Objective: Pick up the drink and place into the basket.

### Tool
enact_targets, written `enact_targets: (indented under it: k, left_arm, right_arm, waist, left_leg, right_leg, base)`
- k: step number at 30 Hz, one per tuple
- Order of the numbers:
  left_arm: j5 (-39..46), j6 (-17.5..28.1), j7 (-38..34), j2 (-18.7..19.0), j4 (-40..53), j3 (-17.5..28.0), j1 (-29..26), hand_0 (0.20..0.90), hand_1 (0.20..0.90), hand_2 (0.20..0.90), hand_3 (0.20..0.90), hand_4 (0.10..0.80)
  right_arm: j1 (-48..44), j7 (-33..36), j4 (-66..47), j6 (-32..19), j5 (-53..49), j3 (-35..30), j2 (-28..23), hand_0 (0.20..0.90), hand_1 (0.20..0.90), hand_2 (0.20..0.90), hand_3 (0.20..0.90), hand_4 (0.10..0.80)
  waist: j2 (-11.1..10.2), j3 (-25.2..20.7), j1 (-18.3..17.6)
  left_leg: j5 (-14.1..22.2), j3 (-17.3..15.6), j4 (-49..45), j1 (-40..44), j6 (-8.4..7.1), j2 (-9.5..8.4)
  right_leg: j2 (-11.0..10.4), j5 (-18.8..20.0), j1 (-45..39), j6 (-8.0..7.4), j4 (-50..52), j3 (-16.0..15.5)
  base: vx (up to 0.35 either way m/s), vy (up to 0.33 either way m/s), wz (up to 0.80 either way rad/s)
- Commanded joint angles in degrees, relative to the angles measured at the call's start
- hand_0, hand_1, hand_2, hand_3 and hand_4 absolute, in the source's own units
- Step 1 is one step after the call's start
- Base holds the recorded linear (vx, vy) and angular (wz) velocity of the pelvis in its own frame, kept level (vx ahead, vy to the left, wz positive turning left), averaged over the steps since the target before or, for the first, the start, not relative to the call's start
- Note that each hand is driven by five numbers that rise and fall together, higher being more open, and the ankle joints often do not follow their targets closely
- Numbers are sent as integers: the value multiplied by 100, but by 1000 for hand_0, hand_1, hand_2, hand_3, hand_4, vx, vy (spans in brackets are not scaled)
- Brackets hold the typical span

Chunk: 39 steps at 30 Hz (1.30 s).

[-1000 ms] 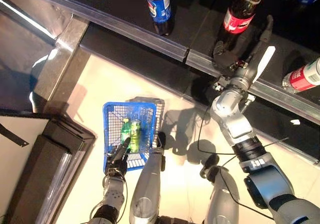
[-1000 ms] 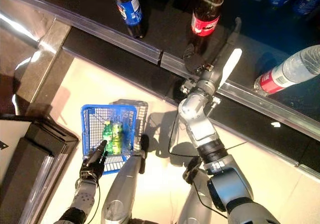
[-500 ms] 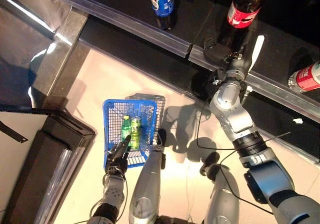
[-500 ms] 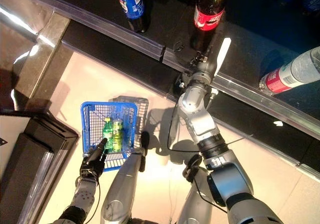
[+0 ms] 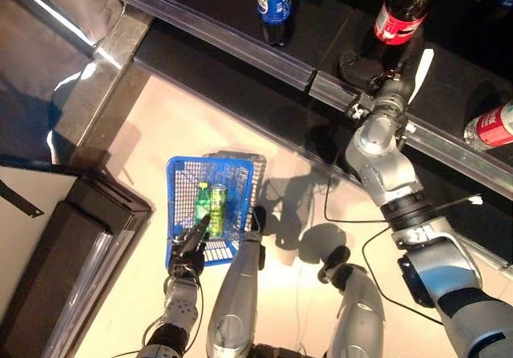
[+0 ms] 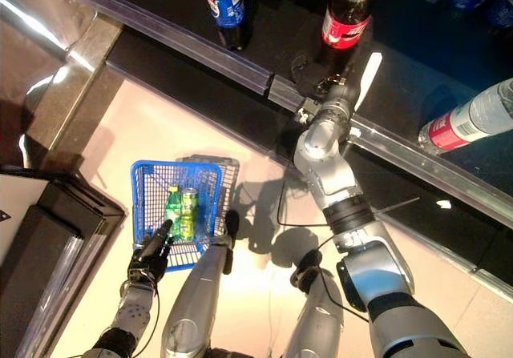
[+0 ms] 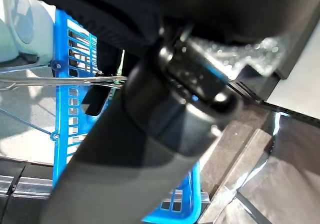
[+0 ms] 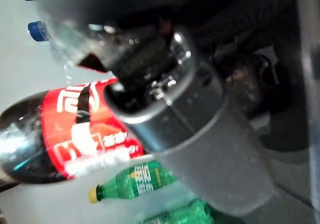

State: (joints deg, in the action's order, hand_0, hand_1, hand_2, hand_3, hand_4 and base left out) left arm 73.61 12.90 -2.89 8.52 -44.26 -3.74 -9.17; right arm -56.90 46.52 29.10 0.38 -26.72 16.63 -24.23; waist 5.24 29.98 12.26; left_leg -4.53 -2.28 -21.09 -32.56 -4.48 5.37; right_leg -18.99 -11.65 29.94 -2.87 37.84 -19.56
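Observation:
A dark cola bottle with a red label (image 5: 398, 14) stands on the black shelf, and shows close up in the right wrist view (image 8: 60, 129). My right hand (image 5: 357, 66) is open at its base. Its dark fingers lie on one side and another dark finger (image 5: 421, 74) is stretched out on the other. The blue wire basket (image 5: 172, 206) hangs low over the pale floor and holds a green bottle (image 5: 202, 202) and a can (image 5: 217, 206). My left hand (image 5: 188, 250) is at the basket's near side, shut on its thin wire handle (image 7: 75, 78).
A cola bottle with a blue label (image 5: 274, 2) stands further left on the shelf. A clear bottle with a red label (image 5: 490, 126) stands at the right. A metal rail (image 5: 240, 50) edges the shelf. A dark cabinet (image 5: 72, 238) stands to the left of the basket.
My right hand has reached further onto the shelf, closer to the base of the red-labelled cola bottle. The camera shifted a little. The left hand and the basket stayed put.

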Motion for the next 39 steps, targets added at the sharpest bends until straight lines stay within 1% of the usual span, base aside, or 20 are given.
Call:
enact_targets:
  k: [1, 7, 12, 18, 19, 20, 24, 25, 27, 30, 34, 36, 37, 39]
  left_arm:
    - [13, -5, 247, 204, 226, -550, 762, 300, 300, 300, 200, 100]
    - [56, -31, 234, 212, 299, -578, 735, 300, 300, 300, 200, 100]
    - [101, 27, 263, 261, 325, -560, 701, 300, 300, 300, 200, 100]
    - [159, 152, 404, 299, 362, -479, 689, 300, 300, 300, 200, 100]
    - [172, 184, 413, 311, 399, -462, 641, 300, 300, 300, 200, 100]
    - [180, 210, 455, 315, 405, -443, 646, 300, 300, 300, 200, 100]
    - [123, 274, 664, 321, 433, -297, 653, 300, 300, 300, 200, 100]
    - [210, 287, 790, 314, 465, -221, 676, 300, 300, 300, 200, 100]
    - [-50, 368, 891, 318, 553, -157, 677, 300, 300, 300, 200, 100]
    - [-311, 493, 962, 367, 762, -159, 707, 300, 300, 300, 200, 100]
    - [-242, 606, 1202, 410, 1002, -105, 727, 300, 300, 300, 200, 100]
    - [-221, 629, 1284, 407, 1084, -108, 758, 300, 300, 300, 200, 100]
    - [-220, 664, 1377, 403, 1406, -120, 846, 300, 300, 300, 200, 100]
    - [-167, 652, 1343, 450, 1664, -173, 854, 300, 300, 300, 200, 100]
  right_arm:
    - [-903, -126, -123, -534, -139, -99, -332, 300, 300, 300, 200, 100]
    - [-989, -208, -39, -522, -235, -47, -320, 300, 300, 300, 200, 100]
    - [-970, -340, 88, -785, -368, -69, -374, 300, 300, 300, 200, 100]
    - [-814, -486, -330, -890, -222, -160, -351, 300, 300, 300, 200, 100]
    - [-755, -553, -533, -879, -141, -218, -348, 300, 300, 300, 200, 100]
    - [-677, -617, -704, -845, -67, -241, -324, 300, 300, 300, 200, 100]
    - [-400, -1059, -1383, -651, 185, -220, -191, 300, 300, 300, 200, 100]
    - [-174, -1341, -1778, -532, 331, -182, -114, 300, 300, 300, 200, 100]
    - [145, -1699, -2169, -438, 493, -64, 17, 300, 300, 300, 200, 100]
    - [644, -2121, -2629, -429, 660, 134, 166, 300, 300, 300, 200, 100]
    - [1280, -2581, -3043, -443, 532, 419, 394, 300, 300, 300, 200, 100]
    - [1402, -2701, -3105, -405, 471, 495, 442, 300, 300, 300, 200, 100]
    - [1619, -2964, -3244, -308, 433, 679, 491, 300, 300, 300, 200, 100]
    - [1757, -3089, -3296, -259, 463, 848, 508, 300, 300, 300, 200, 100]
  waist:
    - [-22, -18, 211]
    - [-25, -18, 216]
    - [-62, -18, 231]
    - [-122, -18, 218]
    - [-125, -18, 209]
    - [-134, -18, 197]
    - [-169, -18, 138]
    - [-176, -18, 92]
    - [-192, -18, 35]
    - [-227, -18, -34]
    - [-253, -18, -118]
    - [-258, -46, -127]
    - [-272, -135, -132]
    - [-270, -171, -116]
  left_leg:
    - [914, 134, -720, 12, 127, -98]
    - [937, 124, -732, 32, 141, -109]
    - [950, 149, -719, 86, 150, -115]
    - [898, 161, -599, 246, 128, -99]
    - [718, 144, -522, 172, 166, -92]
    - [713, 144, -508, 218, 165, -94]
    - [710, 127, -478, 439, 155, -73]
    - [703, 111, -476, 564, 137, -54]
    - [679, 72, -429, 777, 125, -34]
    - [612, 27, -333, 1063, 104, 4]
    - [447, -26, -106, 1523, 31, 62]
    - [422, -29, -73, 1598, 14, 68]
    - [451, -72, 70, 1697, 24, 67]
    - [393, -60, 140, 1724, 9, 73]
  right_leg:
    - [50, 302, -184, -119, -325, 215]
    - [47, 295, -205, -120, -329, 239]
    - [61, 268, -270, -118, -308, 206]
    - [118, 232, -424, -109, -369, 156]
    - [133, 391, -367, -42, -460, 81]
    - [146, 386, -408, -39, -470, 82]
    - [192, 341, -608, -6, -493, 94]
    - [206, 319, -727, 9, -503, 114]
    - [220, 300, -919, 18, -546, 130]
    - [243, 309, -1209, 14, -664, 156]
    - [320, 322, -1756, 15, -970, 146]
    - [332, 329, -1857, 17, -1029, 140]
    - [336, 369, -1920, -8, -1153, 145]
    - [339, 409, -1969, -20, -1221, 118]
  base:
    - [0, 0, 0]
    - [0, 0, 0]
    - [-6, -9, 1]
    - [-58, -45, 2]
    - [-127, -34, 0]
    - [-122, -39, 1]
    - [-23, -30, -1]
    - [-15, -33, -7]
    - [-5, -41, -10]
    - [4, -48, -13]
    - [32, -27, -4]
    - [23, -5, -4]
    - [-21, -11, -4]
    - [-32, -39, -2]
